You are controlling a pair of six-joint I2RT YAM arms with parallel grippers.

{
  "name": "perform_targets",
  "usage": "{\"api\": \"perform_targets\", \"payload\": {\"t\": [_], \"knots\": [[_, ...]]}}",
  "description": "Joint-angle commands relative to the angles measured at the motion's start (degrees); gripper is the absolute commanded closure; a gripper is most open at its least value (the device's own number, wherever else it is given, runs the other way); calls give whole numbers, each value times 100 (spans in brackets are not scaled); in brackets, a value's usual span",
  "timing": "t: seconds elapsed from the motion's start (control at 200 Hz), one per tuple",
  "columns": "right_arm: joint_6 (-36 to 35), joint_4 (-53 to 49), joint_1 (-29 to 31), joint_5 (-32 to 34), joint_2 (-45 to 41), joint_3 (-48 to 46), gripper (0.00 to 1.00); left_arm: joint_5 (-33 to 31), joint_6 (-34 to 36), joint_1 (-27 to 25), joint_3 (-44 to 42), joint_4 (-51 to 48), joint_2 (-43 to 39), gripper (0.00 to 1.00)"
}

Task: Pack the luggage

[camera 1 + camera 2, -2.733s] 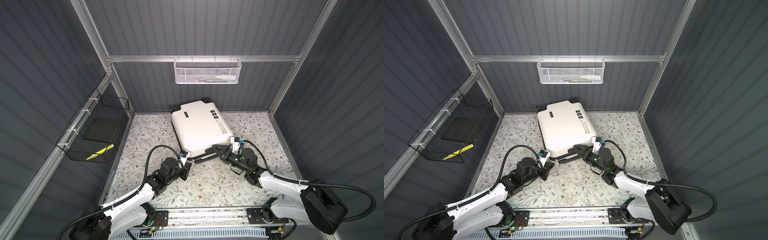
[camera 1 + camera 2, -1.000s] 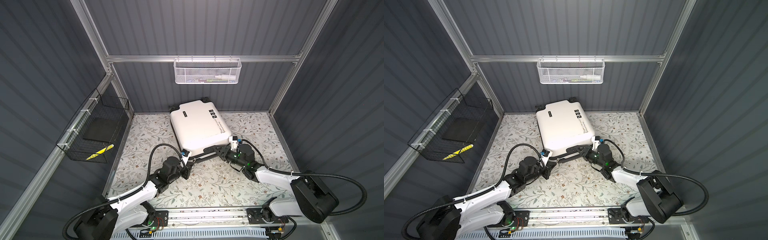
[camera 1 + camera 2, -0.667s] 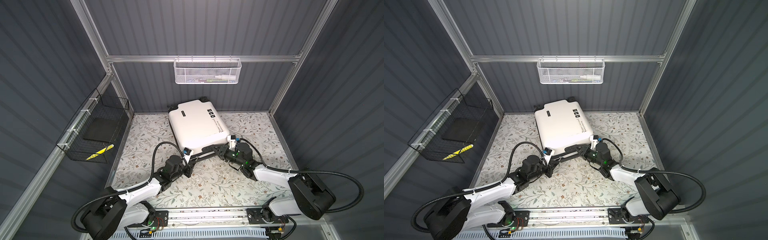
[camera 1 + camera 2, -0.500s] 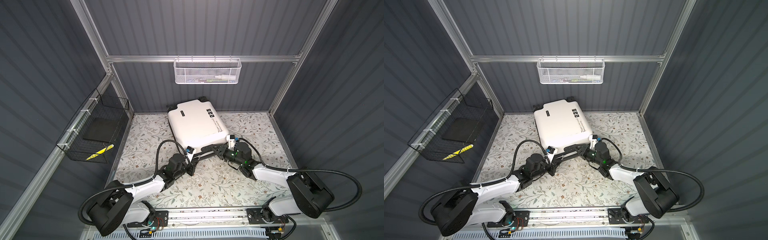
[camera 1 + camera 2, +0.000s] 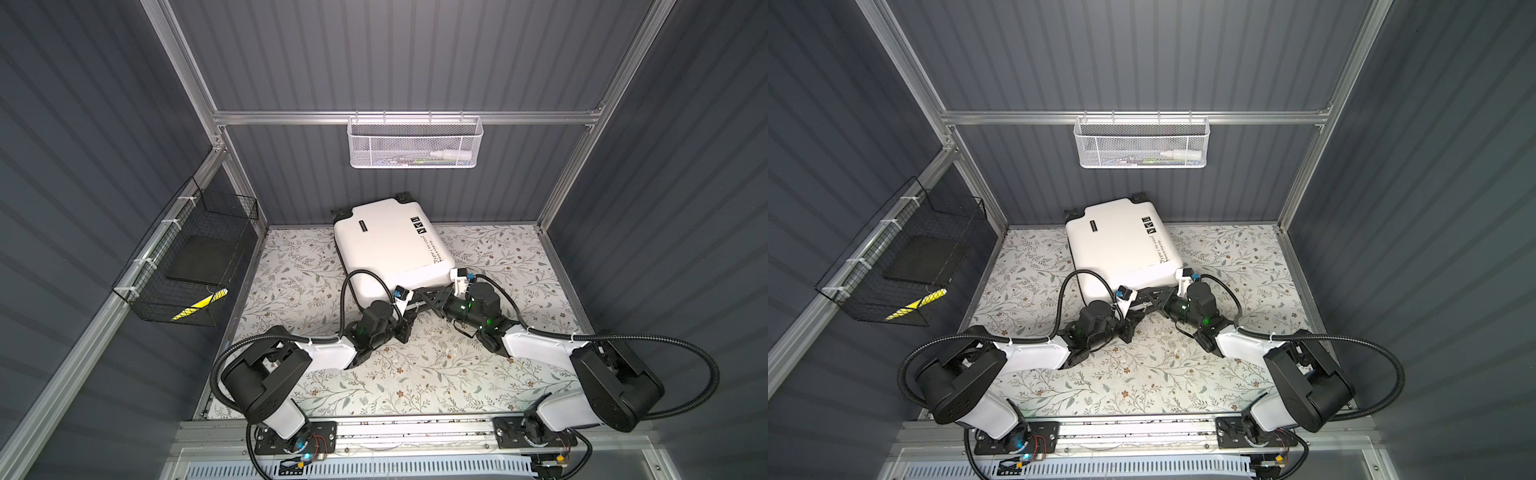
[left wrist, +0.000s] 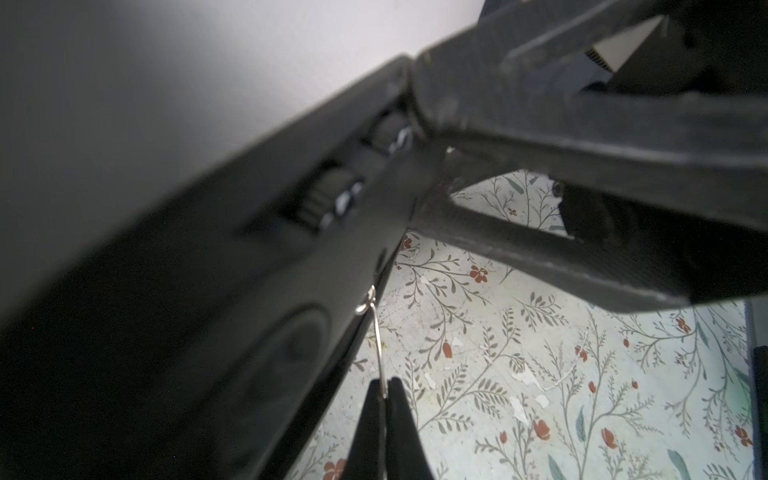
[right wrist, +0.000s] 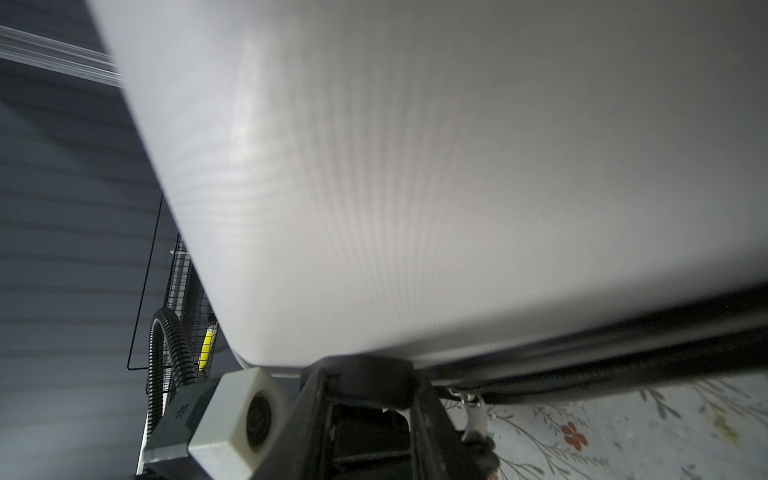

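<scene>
The arms [image 5: 328,358] have white shells, black joints [image 5: 266,374] (tiny green lights [image 5: 468,305] glowing) and ribbed black cables [image 5: 713,374].

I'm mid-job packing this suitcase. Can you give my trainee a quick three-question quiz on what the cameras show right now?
1. True or false: the luggage lies open on the table.
2. What does the left pincer pinch? A: a thin wire ring at the luggage's edge. B: a wheel. C: a bottle.
3. Fill in: the white mesh basket hangs on the ___ wall.

Key: 1 false, it is closed, shell up. 2 A. 3 back.
</scene>
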Motion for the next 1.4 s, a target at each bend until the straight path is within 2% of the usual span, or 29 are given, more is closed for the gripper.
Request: {"api": "perform_targets", "payload": {"t": [0.0, 0.07, 0.175, 0.44, 0.64, 0.87, 1.02, 1.171, 1.396], "knots": [[-102, 581, 4, -499, -267, 366, 45, 417, -11, -274, 37, 314, -48, 100], [-102, 413, -222, -614, -482, 277, 33, 353, 9, -276, -15, 250, -126, 100], [-111, 169, -662, -898, -853, 113, 25, 295, 29, -277, -90, 187, -202, 100], [-331, -874, -2105, -1553, -1711, -23, 19, 308, 62, -270, -121, 14, -273, 100], [-485, -1175, -2919, -1906, -1133, 494, 16, 399, 138, -275, -69, -224, -371, 100], [-639, -1374, -2954, -2207, 181, 1579, 15, 574, 324, -277, 37, -475, -477, 100], [-646, -1374, -2741, -2294, 780, 1952, 15, 675, 501, -285, 153, -607, -569, 100], [-646, -1212, -2333, -2223, 1035, 1905, 16, 786, 665, -285, 321, -760, -583, 100], [-334, -526, -1940, -2018, 1008, 1346, 18, 914, 800, -289, 516, -882, -544, 100]]}}
